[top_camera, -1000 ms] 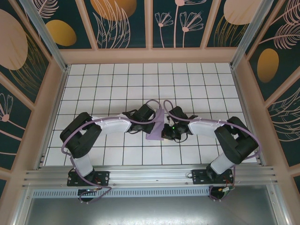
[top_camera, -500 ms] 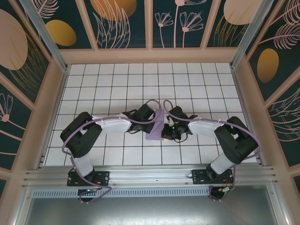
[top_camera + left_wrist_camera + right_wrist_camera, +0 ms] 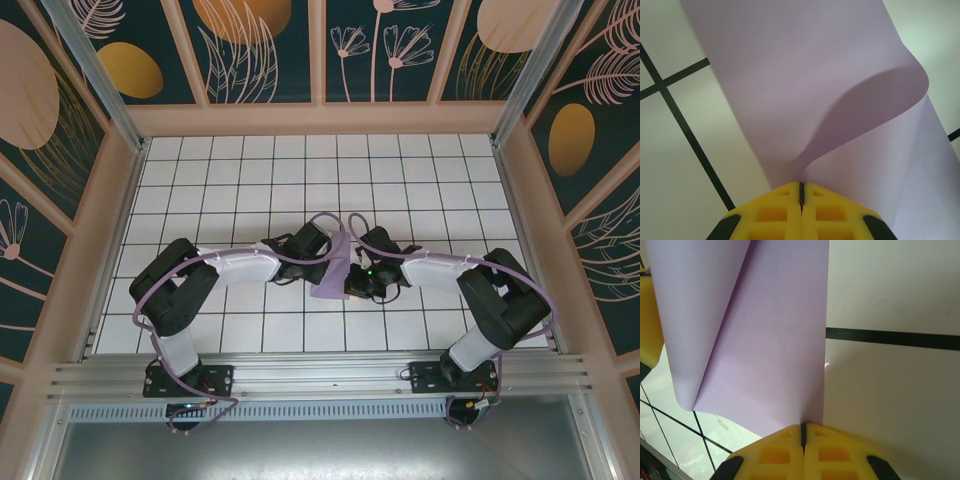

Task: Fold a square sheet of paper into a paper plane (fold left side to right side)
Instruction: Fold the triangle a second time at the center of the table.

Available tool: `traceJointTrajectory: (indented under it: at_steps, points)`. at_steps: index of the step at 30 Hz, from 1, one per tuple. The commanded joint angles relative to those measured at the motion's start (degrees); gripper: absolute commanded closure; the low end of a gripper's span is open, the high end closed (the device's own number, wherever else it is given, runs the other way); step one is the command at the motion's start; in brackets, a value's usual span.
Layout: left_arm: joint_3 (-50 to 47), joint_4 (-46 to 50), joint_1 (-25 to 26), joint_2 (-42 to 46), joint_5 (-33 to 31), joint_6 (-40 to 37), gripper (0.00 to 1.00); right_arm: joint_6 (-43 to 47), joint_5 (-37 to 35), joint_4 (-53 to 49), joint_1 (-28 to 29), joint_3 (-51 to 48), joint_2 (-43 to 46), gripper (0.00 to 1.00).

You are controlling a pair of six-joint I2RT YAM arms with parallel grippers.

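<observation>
Square sheet of paper [image 3: 334,268] mid-surface, toward near edge, one flap curling up | left hand [image 3: 801,189] pinched on raised edge | right hand [image 3: 803,429] pinched on low edge | surface [image 3: 400,170]: tiled room toward far edge and sides

We see two arms rising from black base plates [image 3: 190,380] bolted at the aluminium rail [image 3: 320,368]. The left arm [image 3: 235,268] and right arm [image 3: 440,270] have pale lavender-white shells between bulky black joints. Thin purple cables [image 3: 318,216] loop along them. Far from the rail, a green light [image 3: 372,270] glows on the right arm. The left gripper [image 3: 801,192] and right gripper [image 3: 803,432] have yellow fingers [image 3: 775,212] with moulded square pockets and black corners.
</observation>
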State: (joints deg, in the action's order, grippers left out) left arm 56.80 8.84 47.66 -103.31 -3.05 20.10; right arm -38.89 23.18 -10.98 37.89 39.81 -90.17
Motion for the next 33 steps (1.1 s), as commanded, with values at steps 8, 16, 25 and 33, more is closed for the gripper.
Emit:
traceJointTrajectory:
  at_steps: [8,16,25,33]
  points:
    - [0.6,0.0,-0.3,-3.3,3.0,-1.7,1.00,0.8,-0.4,-0.9,0.5,-0.4,-0.6,1.00]
    - [-0.1,0.7,-0.3,-2.6,1.8,-1.7,1.00,0.7,2.7,1.4,-1.5,-1.1,3.6,1.00]
    - [-0.2,0.8,-0.3,-2.4,1.6,-1.9,1.00,-8.2,11.9,22.5,-6.2,-7.9,8.8,1.00]
    - [-0.2,0.7,-0.3,-2.4,1.6,-1.8,1.00,-8.8,10.2,26.3,-6.2,-1.9,0.2,1.00]
